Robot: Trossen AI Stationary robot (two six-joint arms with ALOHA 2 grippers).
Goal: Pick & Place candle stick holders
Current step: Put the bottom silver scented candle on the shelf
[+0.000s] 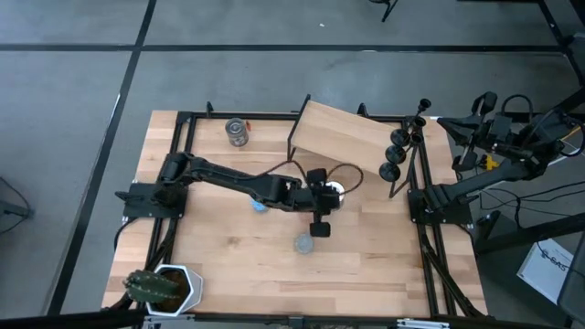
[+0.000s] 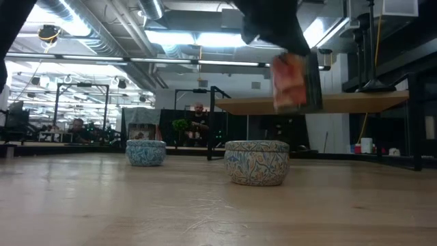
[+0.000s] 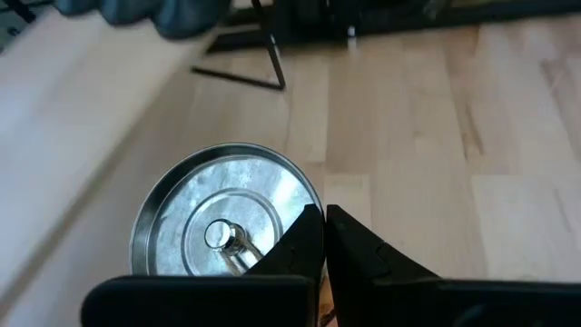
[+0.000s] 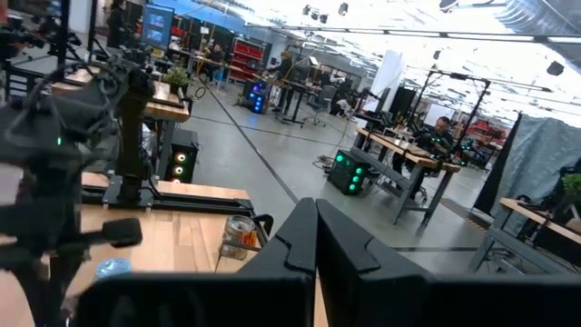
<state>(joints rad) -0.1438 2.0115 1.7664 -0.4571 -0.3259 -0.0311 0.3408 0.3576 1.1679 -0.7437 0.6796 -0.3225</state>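
Three black candle stick holders (image 1: 400,139) stand in a row by the table's far right edge, beside the wooden board (image 1: 338,132). My left gripper (image 1: 327,196) is at the table's middle, shut, with its tips (image 3: 324,227) at the rim of a metal can whose shiny round lid has a pull tab. My right gripper (image 4: 315,218) is shut and empty, raised beyond the table's right edge (image 1: 457,128). In the low view a blurred reddish thing (image 2: 290,82) shows under a dark arm; I cannot tell what it is. My left gripper's shut fingertips (image 3: 309,238) stand over the edge of the metal can's rim (image 3: 304,195), coming from above at a slant. They hold it.
A metal can (image 1: 238,132) stands at the far left. A blue disc (image 1: 260,206) and a grey disc (image 1: 303,244) lie near the middle; in the low view they show as patterned tins (image 2: 257,162). A potted plant (image 1: 164,285) stands at the near left corner.
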